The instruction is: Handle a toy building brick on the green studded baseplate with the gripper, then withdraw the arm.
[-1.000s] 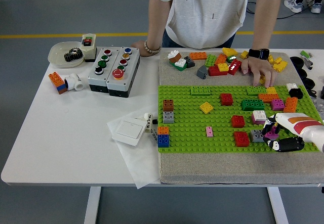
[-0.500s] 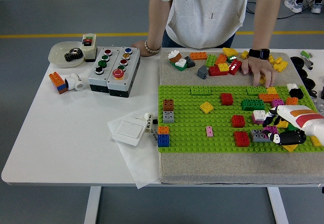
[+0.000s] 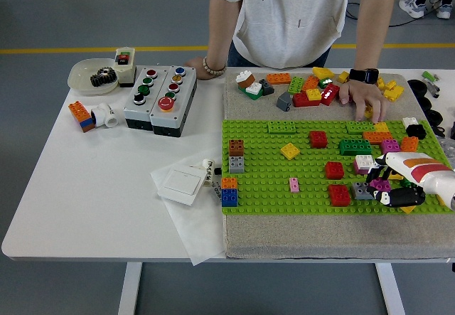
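- Magenta toy brick (image 3: pixel 381 185) sits near the right edge of the green studded baseplate (image 3: pixel 284 180), just beside a grey studded brick (image 3: pixel 361 190) on its left.
- Right hand (image 3: pixel 389 187), white-shelled with black fingers, is over that brick, fingers curled around it; whether the grip is firm I cannot tell.
- Left hand is out of view, so the right is nearer.
- A person's hand (image 3: pixel 361 100) rests on loose bricks at the far side.

White robot forearm, black hand; person in pale grey top

The right hand (image 3: pixel 393 190) is seen with black fingers (image 3: pixel 402 200) below a white shell marked by orange and red bands; a black watch (image 3: pixel 363 75) and a bead bracelet (image 3: pixel 210 68) are worn by the person.
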`<state>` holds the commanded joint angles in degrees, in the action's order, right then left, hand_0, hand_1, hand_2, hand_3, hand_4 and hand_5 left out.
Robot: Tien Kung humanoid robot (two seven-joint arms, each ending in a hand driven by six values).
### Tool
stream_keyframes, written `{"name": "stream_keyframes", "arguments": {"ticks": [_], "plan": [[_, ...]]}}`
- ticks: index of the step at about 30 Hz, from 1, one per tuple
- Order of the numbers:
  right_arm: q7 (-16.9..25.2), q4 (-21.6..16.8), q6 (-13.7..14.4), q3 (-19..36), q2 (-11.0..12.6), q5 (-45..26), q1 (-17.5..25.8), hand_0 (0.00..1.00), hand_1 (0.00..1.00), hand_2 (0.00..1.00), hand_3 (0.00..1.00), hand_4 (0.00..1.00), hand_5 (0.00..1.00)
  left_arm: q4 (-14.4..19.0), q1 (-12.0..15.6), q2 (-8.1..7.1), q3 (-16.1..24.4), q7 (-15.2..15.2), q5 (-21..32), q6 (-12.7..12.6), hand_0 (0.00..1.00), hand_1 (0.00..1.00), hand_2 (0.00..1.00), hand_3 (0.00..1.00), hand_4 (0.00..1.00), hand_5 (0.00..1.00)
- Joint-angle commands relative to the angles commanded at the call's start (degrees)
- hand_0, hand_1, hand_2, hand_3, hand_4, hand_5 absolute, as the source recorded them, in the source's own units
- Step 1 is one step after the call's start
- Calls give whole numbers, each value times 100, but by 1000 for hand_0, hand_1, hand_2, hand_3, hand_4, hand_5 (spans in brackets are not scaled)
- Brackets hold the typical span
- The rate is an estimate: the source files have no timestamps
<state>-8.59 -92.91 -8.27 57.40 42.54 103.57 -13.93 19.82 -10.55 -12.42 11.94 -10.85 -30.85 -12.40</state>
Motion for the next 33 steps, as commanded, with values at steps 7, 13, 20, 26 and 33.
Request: {"name": "stream_keyframes", "arguments": {"ticks": [7,13,20,26,33], "plan": [[9,56,1,-34,-26,-15,-21,613,555,593,529,635,276,1,-10,-4,-11,7,7,-4,739,751,777,599,623,649],[22,133,21,-85,-58,-15,-33,613,555,593,528,635,277,3,-13,-4,-10,5,4,-4,739,751,777,599,623,649],[17,104,13,-72,-46,-6,-36,613,556,592,529,636,276,3,-20,-4,-17,13,21,-9,739,751,776,600,623,650],[5,-8,23,22,-24,11,-23,611,556,592,529,636,276,2,-27,-6,-23,18,29,-12,738,751,777,599,623,650],[-16,-142,37,129,-3,153,11,611,556,592,530,638,275,0,-35,-11,-25,18,26,-12,738,751,777,601,623,649]]}}
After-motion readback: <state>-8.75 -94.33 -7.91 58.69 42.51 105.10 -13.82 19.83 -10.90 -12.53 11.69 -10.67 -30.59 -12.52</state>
